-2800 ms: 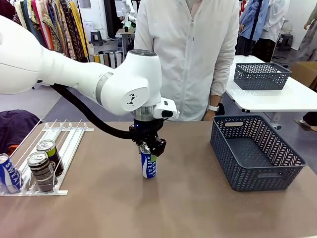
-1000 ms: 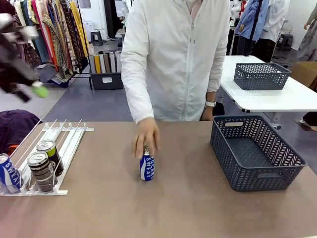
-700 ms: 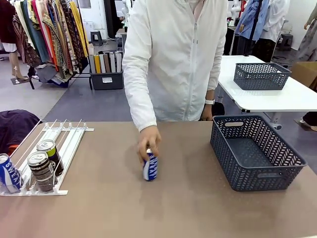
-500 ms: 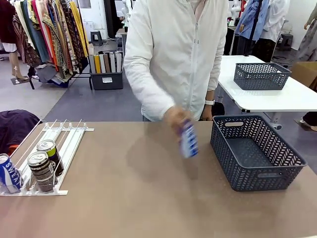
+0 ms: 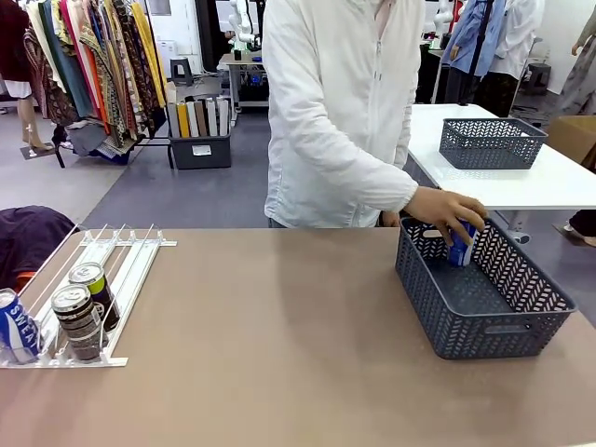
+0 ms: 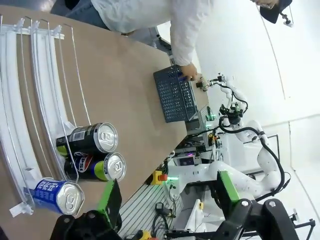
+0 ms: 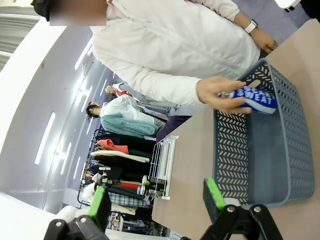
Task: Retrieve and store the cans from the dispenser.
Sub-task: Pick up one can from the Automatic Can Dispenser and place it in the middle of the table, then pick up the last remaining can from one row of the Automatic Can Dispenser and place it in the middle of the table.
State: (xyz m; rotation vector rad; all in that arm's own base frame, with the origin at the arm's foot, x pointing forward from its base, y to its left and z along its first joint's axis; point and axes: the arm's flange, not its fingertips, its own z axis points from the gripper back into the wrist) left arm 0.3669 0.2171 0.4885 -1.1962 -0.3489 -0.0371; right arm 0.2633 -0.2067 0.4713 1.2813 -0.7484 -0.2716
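a brown counter (image 5: 279,382) runs between the robot and a person in a white jacket, with clothes rails in the room behind. at the robot's left end lies the white wire dispenser (image 5: 121,253). three cans (image 5: 79,321) sit bunched against its low front stopper, likely because the slope rolls them there, within reach of the arm on that side. at the right end stands a dark grey basket (image 5: 484,328). the person's hand (image 5: 445,210) holds a blue can (image 5: 461,250) just inside its far rim, apparently lowering it in for storage.

the left wrist view looks across the dispenser lanes. it shows the three silver tops and a pepsi logo on one dark can (image 6: 82,164), too small to read from the front. the left end effector (image 6: 167,195) has its green pads spread wide with nothing between them, aimed across the counter past the cans. the right wrist view shows the basket floor bare beneath the hand and the word "sweat" on the held can. the right end effector (image 7: 156,200) is likewise spread apart and empty, well short of the basket. the front view adds the full layout, with dispenser and basket well apart.
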